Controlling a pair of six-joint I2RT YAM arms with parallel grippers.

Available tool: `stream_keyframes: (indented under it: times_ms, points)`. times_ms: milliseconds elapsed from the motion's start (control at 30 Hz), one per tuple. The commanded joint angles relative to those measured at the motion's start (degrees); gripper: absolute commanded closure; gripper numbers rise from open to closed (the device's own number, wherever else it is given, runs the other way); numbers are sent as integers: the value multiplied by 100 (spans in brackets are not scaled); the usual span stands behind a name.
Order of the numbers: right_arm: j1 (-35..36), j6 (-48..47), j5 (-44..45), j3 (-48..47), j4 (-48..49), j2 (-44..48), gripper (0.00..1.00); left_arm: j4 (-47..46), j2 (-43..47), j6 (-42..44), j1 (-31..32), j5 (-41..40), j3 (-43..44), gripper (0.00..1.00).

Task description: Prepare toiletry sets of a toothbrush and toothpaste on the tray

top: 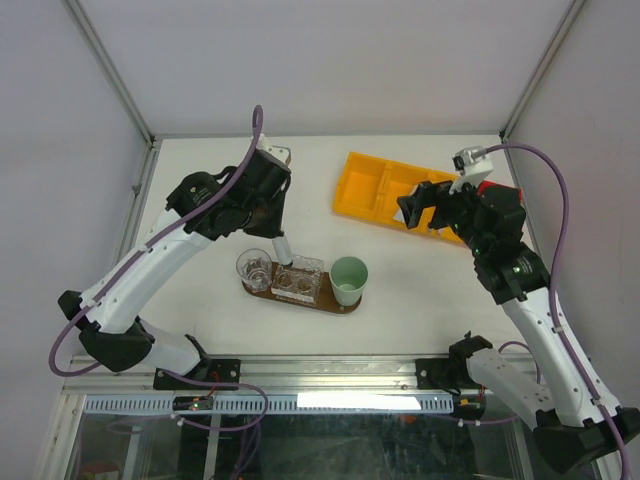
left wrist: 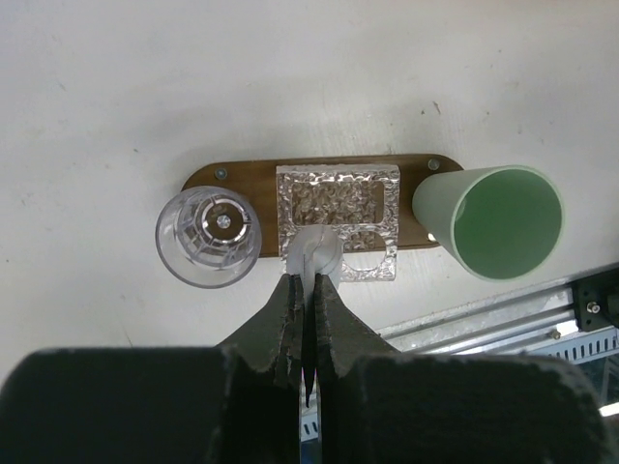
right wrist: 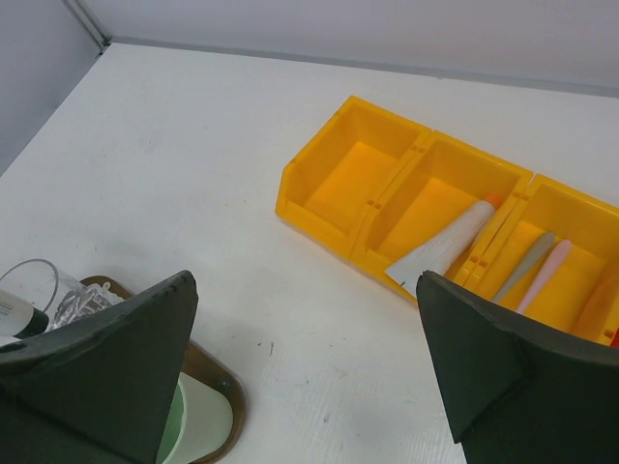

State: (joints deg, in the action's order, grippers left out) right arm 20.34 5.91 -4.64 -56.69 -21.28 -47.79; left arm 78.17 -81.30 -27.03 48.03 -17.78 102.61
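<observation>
Your left gripper (left wrist: 308, 290) is clenched on a white tube (left wrist: 311, 253). The tube hangs end-down over the 6 o'clock edge of the patterned glass dish (left wrist: 337, 198), which sits at the middle of the tray (left wrist: 247, 174). From the wrist view you cannot tell whether the tube's end touches the dish. On the tray, the clear glass (left wrist: 208, 235) stands at the 9 o'clock end and the mint-green cup (left wrist: 493, 222) at the 3 o'clock end.

Seen from overhead, the yellow bin (top: 375, 185) lies on the table (top: 320, 158) at about 1 o'clock from the tray, well apart from it. Your right gripper (right wrist: 306, 280) hovers over that bin with its fingers spread wide, grasping nothing. In the bin's middle compartment lies a second white tube (right wrist: 445, 246) with an orange cap. The compartment on its 3 o'clock side holds a grey brush (right wrist: 527, 266) and a pink brush (right wrist: 553, 263) side by side.
</observation>
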Motion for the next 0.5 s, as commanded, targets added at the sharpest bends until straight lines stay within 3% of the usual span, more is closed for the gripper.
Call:
stream_keyframes:
  times_ms: [0, 467]
  points:
    - [-28, -107, 209, -119, 129, 205, 0, -457, 208, -114, 42, 48, -191, 100]
    - [-30, -106, 245, 49, 254, 333, 0, -931, 204, -124, 40, -115, -659, 100]
